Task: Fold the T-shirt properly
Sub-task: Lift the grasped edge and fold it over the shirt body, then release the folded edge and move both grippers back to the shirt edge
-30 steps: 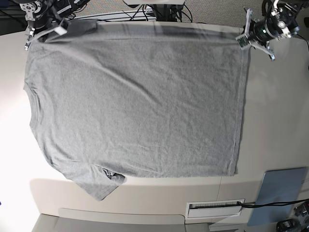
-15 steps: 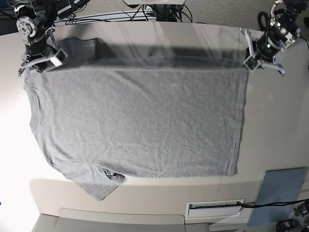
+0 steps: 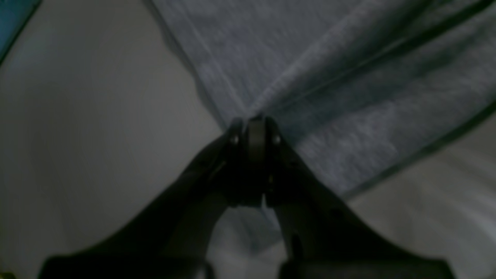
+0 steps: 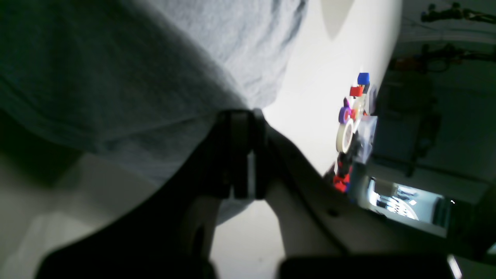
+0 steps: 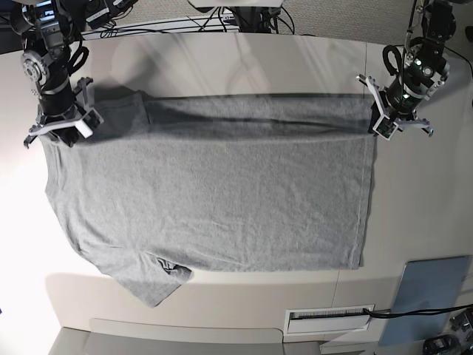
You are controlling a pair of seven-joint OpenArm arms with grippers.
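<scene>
Pale beige counter (image 5: 421, 192) fills the base view, cables and dark gear along the 12 o'clock edge. T-shirt (image 5: 214, 200), heather grey, plain side up, lies spread across the middle of the counter. Its far edge is lifted and doubled over toward 6 o'clock, making a shadowed fold band from 9 to 3 o'clock across the top of the cloth. One sleeve sticks out at about 7 o'clock, flat on the counter.

Left gripper (image 5: 386, 127) sits at 2 o'clock in the base view, clenched on the T-shirt hem corner; left wrist view shows the jaws pinched together with grey fabric (image 3: 348, 77) fanning out from the tips (image 3: 254, 124). Right gripper (image 5: 74, 127) sits at 10 o'clock, also clamped on the T-shirt near the shoulder corner; right wrist view shows closed jaws (image 4: 242, 116) with cloth (image 4: 116, 77) draped over and past them.

Grey-blue flat pad (image 5: 432, 292) lies at 4 o'clock, well apart from the T-shirt. White label strip (image 5: 329, 316) sits at 5 o'clock near the counter's front edge. Right wrist view shows a cluster of small coloured parts (image 4: 354, 112) and a tape roll beyond the counter edge, blurred.
</scene>
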